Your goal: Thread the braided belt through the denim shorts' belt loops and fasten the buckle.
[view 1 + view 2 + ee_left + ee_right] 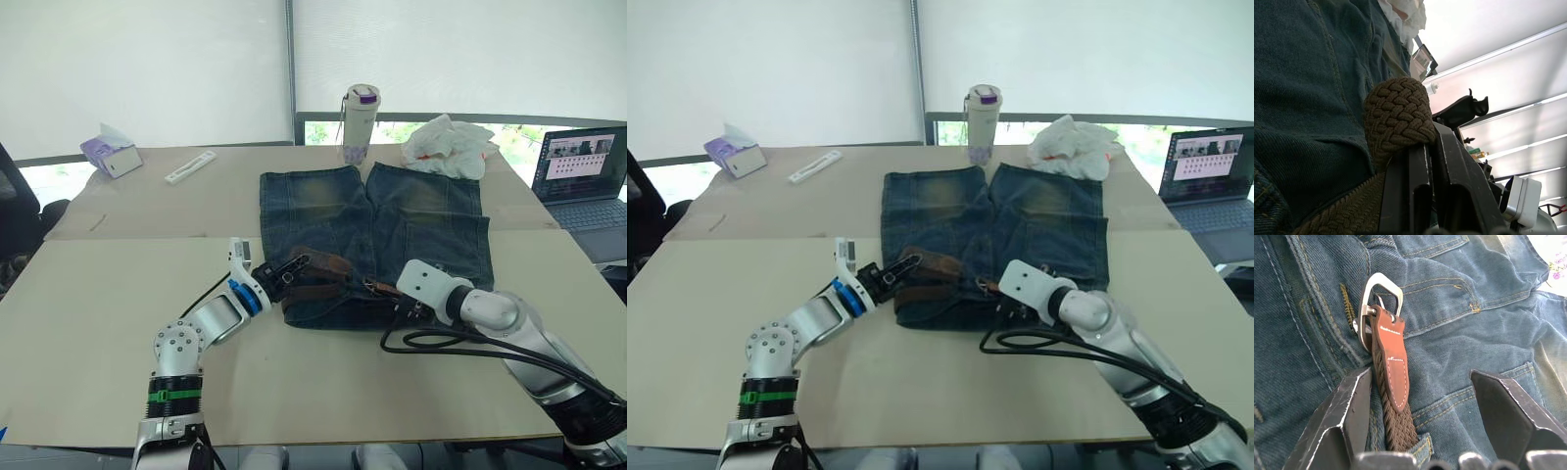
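On the beige table [108, 313] we see one pair of denim shorts [431, 230] laid flat, waistband twd us, legs pointing away. One braided belt [315, 277] lies bunched along the waistband: woven brown cord w/ a smooth brown leather tab at the buckle [1379, 298], a silver metal frame resting on the denim by the fly. Left gripper [284, 271] is clamped on a folded loop of the braided belt at the waistband's left part. Right gripper [1420, 396] has fingers [1344, 406] spread wide, straddling the strap just below the buckle, not gripping. Beyond the shorts: one capped bottle [358, 122], contents unclear, one crumpled white bag [449, 145], one tissue box [110, 154] w/ tissue sticking out, one laptop [580, 176].
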`<state>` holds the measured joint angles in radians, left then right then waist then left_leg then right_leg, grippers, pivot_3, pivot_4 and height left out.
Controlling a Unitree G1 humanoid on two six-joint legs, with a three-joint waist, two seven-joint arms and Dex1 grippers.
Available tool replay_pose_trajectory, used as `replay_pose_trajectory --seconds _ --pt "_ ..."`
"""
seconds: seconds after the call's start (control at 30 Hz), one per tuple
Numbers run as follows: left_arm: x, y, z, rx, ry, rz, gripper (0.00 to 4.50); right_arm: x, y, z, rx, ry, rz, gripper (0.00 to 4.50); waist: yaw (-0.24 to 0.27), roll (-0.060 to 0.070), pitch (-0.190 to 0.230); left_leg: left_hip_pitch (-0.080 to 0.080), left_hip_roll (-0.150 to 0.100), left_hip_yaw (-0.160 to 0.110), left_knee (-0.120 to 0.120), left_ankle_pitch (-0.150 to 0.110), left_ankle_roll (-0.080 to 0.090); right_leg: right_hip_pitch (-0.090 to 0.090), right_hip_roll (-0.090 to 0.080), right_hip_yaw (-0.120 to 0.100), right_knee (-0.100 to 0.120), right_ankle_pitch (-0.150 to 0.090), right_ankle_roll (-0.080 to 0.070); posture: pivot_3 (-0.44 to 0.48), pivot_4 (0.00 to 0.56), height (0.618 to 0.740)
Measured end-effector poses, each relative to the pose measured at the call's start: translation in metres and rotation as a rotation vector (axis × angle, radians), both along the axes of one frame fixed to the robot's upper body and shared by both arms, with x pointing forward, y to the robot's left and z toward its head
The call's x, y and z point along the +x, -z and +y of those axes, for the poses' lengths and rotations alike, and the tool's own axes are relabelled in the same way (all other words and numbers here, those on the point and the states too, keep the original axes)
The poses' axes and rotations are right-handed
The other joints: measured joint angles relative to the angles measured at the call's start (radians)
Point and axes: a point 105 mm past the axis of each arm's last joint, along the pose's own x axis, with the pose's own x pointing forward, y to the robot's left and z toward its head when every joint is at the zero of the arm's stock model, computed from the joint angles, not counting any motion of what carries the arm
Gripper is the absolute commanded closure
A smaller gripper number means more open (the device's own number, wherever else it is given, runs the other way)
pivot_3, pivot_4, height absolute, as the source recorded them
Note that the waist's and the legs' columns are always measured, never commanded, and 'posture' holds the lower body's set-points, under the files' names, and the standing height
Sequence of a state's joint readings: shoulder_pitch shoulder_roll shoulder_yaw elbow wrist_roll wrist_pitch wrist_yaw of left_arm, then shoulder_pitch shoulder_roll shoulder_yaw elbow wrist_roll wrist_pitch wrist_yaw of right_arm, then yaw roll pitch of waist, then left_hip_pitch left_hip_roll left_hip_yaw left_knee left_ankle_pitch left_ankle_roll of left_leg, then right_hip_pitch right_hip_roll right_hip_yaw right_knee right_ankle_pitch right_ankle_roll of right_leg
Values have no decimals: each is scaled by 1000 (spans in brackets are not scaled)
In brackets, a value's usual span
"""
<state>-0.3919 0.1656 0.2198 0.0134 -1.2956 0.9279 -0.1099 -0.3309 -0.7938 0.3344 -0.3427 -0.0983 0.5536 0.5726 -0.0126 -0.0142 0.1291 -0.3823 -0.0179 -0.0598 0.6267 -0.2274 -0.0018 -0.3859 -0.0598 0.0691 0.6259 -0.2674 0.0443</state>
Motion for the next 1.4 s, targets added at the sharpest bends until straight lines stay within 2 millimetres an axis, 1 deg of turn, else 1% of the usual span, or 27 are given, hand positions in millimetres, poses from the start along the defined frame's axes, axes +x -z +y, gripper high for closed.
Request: replay_pose_trajectory --seconds 0.1,0.13,0.2,0.23,0.33,0.43,0.57,0.67,0.87,1.03,1.13,1.23,1.4 --pt "0 0 -1 -1 4 1 4500 -2 5 8 45 -3 23 3120 0 0 0 0 0 0 0 0 0 0 0 0 0 0 0 0 150 740" --pt "0 0 -1 -1 4 1 4500 -4 8 9 87 16 35 3626 0 0 0 0 0 -1 0 0 0 0 0 0 0 0 0 0 150 740" --pt "0 0 0 -1 1 1 4500 -6 10 9 144 42 52 4202 0 0 0 0 0 -1 0 0 0 0 0 0 1 0 0 0 150 740" --pt "0 0 0 -2 0 1 4500 -5 8 7 209 78 50 4470 0 -1 0 0 0 -1 0 0 0 0 0 0 1 0 0 0 150 740" --pt "-2 3 2 -3 -5 9 4500 -1 1 -2 404 191 43 4470 0 -1 0 1 0 -1 0 0 0 0 0 0 2 0 0 0 150 740" --pt "-2 5 2 -1 -5 12 4500 -1 1 -7 535 261 70 4470 0 0 0 1 0 -1 0 0 0 0 0 0 2 0 0 0 150 740" --pt "-2 6 1 5 -8 14 4500 -5 3 -3 659 288 115 4470 -1 0 0 1 0 -1 0 0 0 0 0 0 2 0 0 0 150 740" --pt "-2 6 -3 4 -1 13 4500 -6 3 1 768 306 146 4470 -5 0 0 1 0 -1 -1 0 0 0 0 1 2 0 -1 0 150 740" --pt "2 3 -10 17 -7 -2 4500 -6 -7 2 682 213 76 4470 -3 0 0 1 0 1 0 0 0 0 0 0 2 0 0 0 150 740" --pt "9 -6 -18 -6 -25 -17 4500 -6 -8 3 584 140 -20 4470 -5 0 0 1 0 4 0 0 0 0 0 1 2 0 0 0 150 740" --pt "11 -4 -22 -16 -25 -3 4500 -6 -8 1 506 93 -95 4470 -3 0 0 1 0 5 0 0 0 0 0 0 2 0 0 0 150 740" --pt "11 -2 -24 -13 -26 1 4500 -7 -8 3 483 57 -134 4470 -4 0 0 1 0 5 0 0 0 0 0 1 2 0 0 0 150 740" --pt "13 -2 -28 -18 -25 8 4500 -8 -13 6 478 16 -179 4470 -3 0 0 1 0 5 0 0 0 0 0 1 2 0 0 0 150 740"
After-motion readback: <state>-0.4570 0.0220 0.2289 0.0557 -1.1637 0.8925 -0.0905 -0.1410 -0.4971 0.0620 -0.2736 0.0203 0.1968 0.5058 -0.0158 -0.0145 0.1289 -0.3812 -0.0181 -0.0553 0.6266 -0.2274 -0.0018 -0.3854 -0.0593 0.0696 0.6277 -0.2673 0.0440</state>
